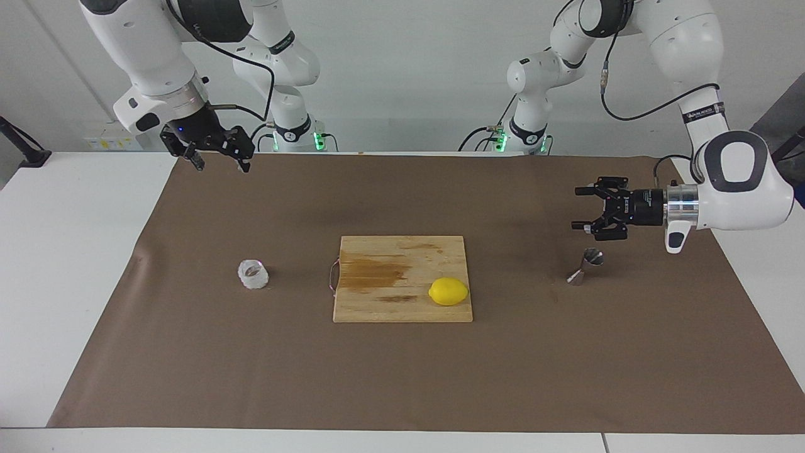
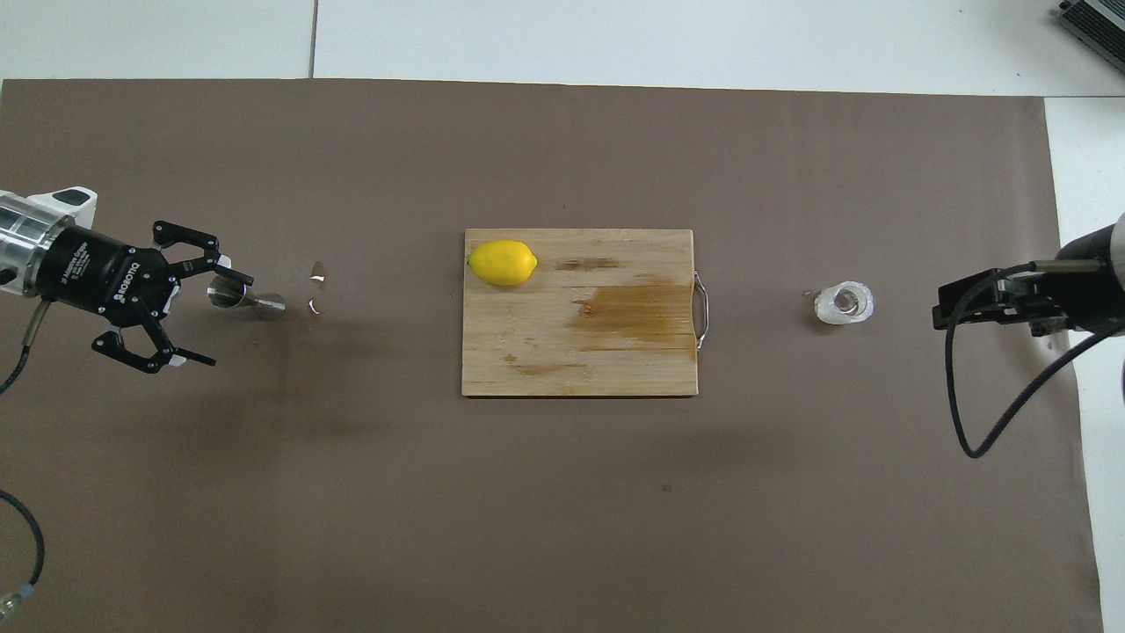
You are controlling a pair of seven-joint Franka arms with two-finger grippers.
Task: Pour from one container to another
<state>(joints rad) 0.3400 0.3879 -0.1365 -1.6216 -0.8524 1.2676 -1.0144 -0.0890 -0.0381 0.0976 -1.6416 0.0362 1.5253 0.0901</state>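
Observation:
The clear faceted glass cup point(image 1: 253, 274) stands on the brown mat toward the right arm's end, also in the overhead view point(image 2: 844, 303). The steel hourglass jigger point(image 1: 586, 265) stands on the mat toward the left arm's end, also in the overhead view point(image 2: 237, 297). My left gripper point(image 1: 575, 207) is open, turned sideways, and hangs in the air just above and beside the jigger without touching it; it also shows in the overhead view point(image 2: 224, 318). My right gripper point(image 1: 222, 165) is open and empty, raised over the mat's edge near its base, well apart from the cup.
A wooden cutting board point(image 1: 377, 251) with a wet stain and a metal handle lies mid-table. A yellow lemon point(image 1: 448, 291) sits on its corner toward the left arm's end. The brown mat point(image 1: 402, 377) covers most of the white table.

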